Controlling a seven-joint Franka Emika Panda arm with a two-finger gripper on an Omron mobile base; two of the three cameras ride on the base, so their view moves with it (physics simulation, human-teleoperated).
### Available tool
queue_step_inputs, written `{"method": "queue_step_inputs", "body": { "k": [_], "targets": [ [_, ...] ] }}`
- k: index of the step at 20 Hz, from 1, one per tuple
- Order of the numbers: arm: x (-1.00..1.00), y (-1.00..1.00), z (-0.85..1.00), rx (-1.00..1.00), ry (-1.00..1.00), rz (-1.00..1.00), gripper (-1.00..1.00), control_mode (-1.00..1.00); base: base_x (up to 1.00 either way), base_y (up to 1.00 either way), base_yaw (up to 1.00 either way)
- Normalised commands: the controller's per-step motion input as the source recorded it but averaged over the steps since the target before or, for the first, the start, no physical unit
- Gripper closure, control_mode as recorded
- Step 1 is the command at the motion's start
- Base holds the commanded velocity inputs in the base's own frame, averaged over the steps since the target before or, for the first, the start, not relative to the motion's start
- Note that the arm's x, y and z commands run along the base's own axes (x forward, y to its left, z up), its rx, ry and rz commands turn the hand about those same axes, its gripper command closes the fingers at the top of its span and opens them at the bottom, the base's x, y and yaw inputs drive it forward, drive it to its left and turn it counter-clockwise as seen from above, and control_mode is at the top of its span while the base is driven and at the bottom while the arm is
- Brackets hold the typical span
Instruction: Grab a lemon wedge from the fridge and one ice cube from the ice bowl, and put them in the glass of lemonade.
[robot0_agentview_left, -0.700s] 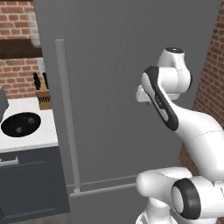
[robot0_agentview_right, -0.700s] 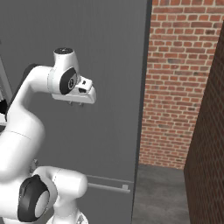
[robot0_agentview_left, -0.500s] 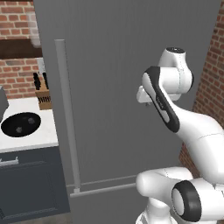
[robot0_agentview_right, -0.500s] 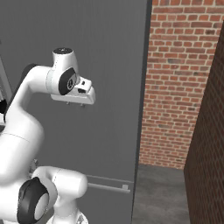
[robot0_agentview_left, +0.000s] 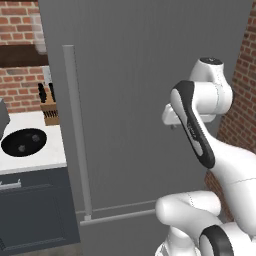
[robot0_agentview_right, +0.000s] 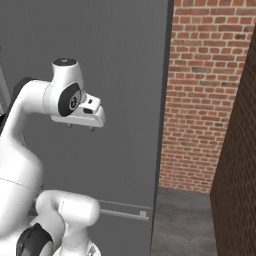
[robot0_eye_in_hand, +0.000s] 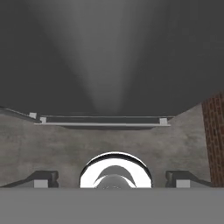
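The fridge (robot0_agentview_left: 130, 100) is a tall grey slab with its door shut, its long bar handle (robot0_agentview_left: 77, 135) running down the left side. The lemon wedge is hidden behind that door. Left of the fridge, the black ice bowl (robot0_agentview_left: 22, 141) sits on the white counter (robot0_agentview_left: 47, 150). The glass of lemonade is out of view. My gripper (robot0_agentview_right: 81, 127) hangs open and empty in front of the door's right half, pointing down. In the hand view the fingertips (robot0_eye_in_hand: 41, 178) stand wide apart over the floor at the foot of the fridge (robot0_eye_in_hand: 109, 57).
A knife block (robot0_agentview_left: 49, 110) stands at the back of the counter, with dark cabinets (robot0_agentview_left: 35, 210) below. A red brick wall (robot0_agentview_right: 200, 100) closes the space right of the fridge, and a darker brick wall (robot0_agentview_right: 240, 175) runs along the far right. Grey floor (robot0_agentview_right: 185, 220) lies between them.
The arm's upper part has drifted slightly; the gripper stays open in front of the shut fridge door.
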Motion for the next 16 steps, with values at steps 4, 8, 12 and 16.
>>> {"method": "queue_step_inputs", "body": {
  "k": [4, 8, 12, 16],
  "targets": [
    [-0.31, 0.04, -0.26, 0.0, 0.03, -0.07, -1.0, -1.0, 0.0, 0.0, 0.0],
    [-0.1, 0.06, -0.4, 0.0, -0.01, -0.14, -1.0, -1.0, 0.0, 0.0, 0.0],
    [0.0, 0.12, -0.4, 0.0, 0.0, -0.18, -1.0, -1.0, 0.0, 0.0, 0.0],
    [0.0, 0.01, -0.34, 0.0, 0.0, -0.15, -1.0, -1.0, 0.0, 0.0, 0.0]
  ]
}}
